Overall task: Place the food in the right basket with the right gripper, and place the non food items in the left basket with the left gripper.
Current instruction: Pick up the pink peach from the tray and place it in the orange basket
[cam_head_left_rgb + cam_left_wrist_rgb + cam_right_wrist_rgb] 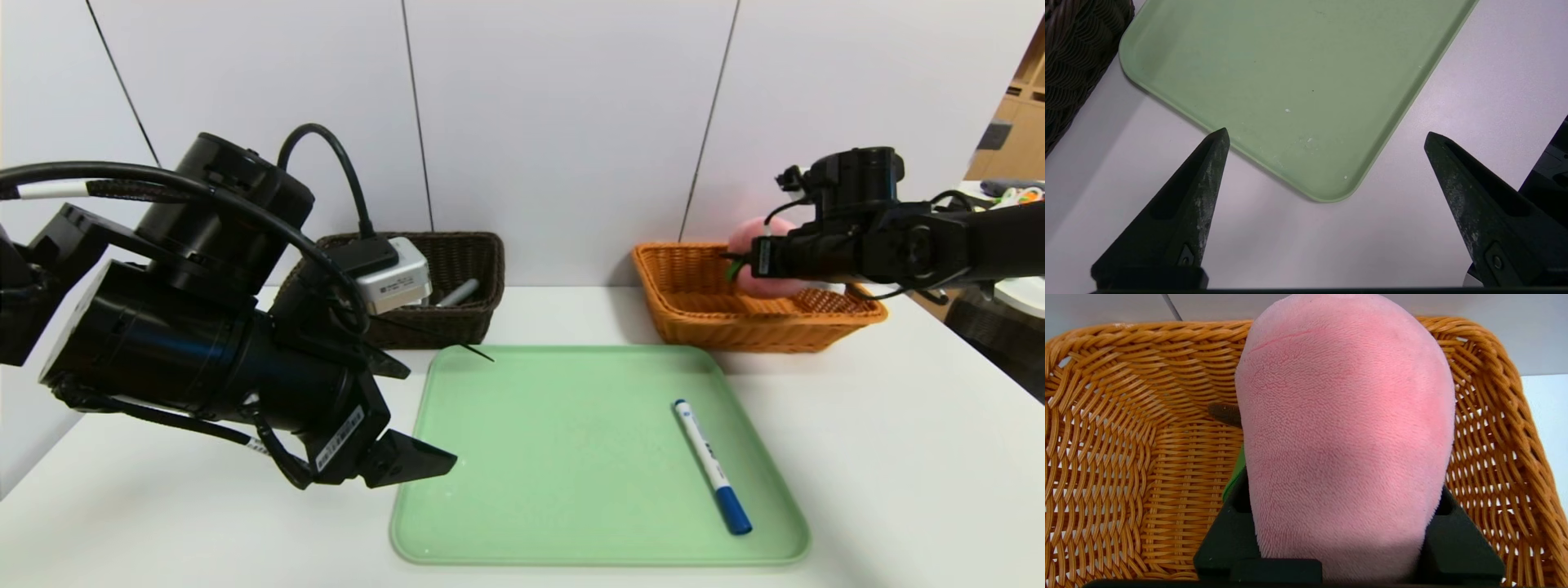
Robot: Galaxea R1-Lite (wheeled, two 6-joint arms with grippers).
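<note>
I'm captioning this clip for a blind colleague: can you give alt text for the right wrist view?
A pink plush peach, clamped by the right gripper, fills the view above the inside of an orange wicker basket. Its brown stem and a sliver of green leaf show beside it.

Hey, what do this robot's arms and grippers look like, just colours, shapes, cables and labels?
Both arms are matte black with round, drum-like joints. The left gripper has two pointed, wedge-shaped black fingers with scuffed pale marks. Black cables loop over the left arm, one with a white band; a silver-white camera box and white stickers sit near its wrist. The right gripper is black too, with thin wires.
</note>
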